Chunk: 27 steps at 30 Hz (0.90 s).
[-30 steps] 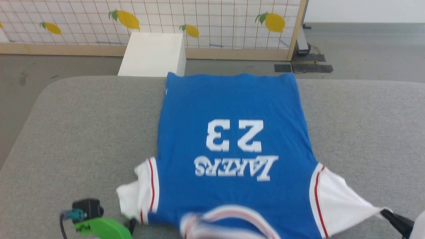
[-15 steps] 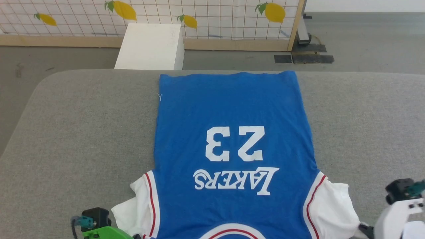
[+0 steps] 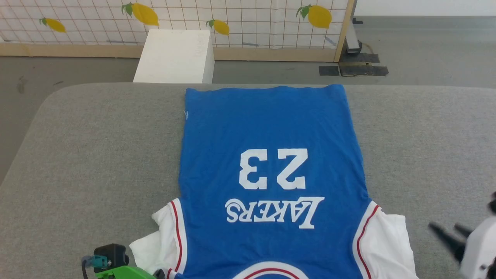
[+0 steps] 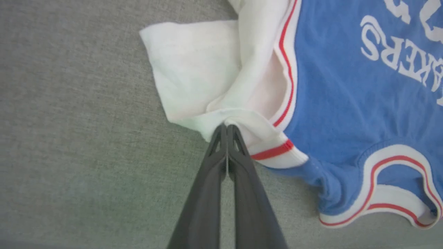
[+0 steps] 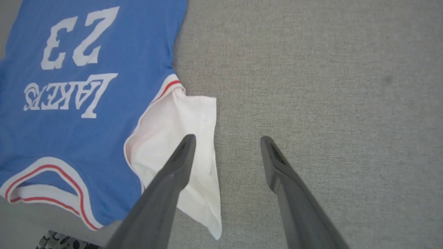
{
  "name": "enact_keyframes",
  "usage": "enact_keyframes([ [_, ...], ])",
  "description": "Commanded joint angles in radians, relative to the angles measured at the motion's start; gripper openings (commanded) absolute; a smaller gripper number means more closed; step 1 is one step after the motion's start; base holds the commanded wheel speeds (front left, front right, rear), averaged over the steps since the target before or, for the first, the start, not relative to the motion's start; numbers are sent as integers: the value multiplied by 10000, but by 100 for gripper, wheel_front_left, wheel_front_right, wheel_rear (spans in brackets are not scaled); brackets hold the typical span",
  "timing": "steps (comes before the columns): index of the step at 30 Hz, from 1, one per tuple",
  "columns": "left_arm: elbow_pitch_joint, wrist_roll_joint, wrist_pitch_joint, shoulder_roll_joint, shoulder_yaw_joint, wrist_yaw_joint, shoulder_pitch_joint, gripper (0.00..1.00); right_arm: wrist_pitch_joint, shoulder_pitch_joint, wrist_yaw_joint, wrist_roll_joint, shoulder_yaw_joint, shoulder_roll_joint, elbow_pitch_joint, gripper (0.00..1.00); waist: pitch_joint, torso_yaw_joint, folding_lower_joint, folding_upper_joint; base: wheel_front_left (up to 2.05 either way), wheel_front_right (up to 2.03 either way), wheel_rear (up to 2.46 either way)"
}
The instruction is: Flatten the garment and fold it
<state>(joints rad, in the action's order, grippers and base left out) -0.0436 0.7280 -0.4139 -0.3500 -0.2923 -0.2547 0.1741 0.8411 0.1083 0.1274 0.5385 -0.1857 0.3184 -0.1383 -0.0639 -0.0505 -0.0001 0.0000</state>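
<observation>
Blue Lakers T-shirt (image 3: 271, 162) centred on grey cushion (image 3: 97, 155), body flat | left gripper (image 4: 226, 128) clamps crumpled sleeve (image 4: 193, 69), 7 o'clock | right gripper (image 5: 228, 139) fingers apart, empty, 4 o'clock | folding not begun

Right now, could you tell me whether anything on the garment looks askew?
Yes: on the garment, the sleeve by the left gripper is crumpled and folded over itself, pinched in the shut jaws; the blue body lies flat.

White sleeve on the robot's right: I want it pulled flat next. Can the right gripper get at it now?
Probably yes: the right gripper hangs open at the outer edge of the sleeve, with nothing between them.
</observation>
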Motion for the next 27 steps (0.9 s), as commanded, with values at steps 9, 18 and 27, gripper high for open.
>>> enact_keyframes([
  [9, -837, 243, 566, 75, 374, 72, 95, 0, -1707, -3075, 33, -305, -1329, -1218, -191, 100, -712, 55, 1, 0, 0, 0, 0],
  [18, -2128, -262, 807, 469, -62, -125, -695, 0, -2207, -8227, 33, -2237, 72, -596, 3332, 100, -3436, -1239, 1, 0, 0, 0, 0],
  [27, -2775, -572, 1050, 875, -455, -315, -915, 0, -905, -10600, 33, -3639, 1382, 304, 5630, 100, -4817, -2453, 1, 0, 0, 0, 0],
])
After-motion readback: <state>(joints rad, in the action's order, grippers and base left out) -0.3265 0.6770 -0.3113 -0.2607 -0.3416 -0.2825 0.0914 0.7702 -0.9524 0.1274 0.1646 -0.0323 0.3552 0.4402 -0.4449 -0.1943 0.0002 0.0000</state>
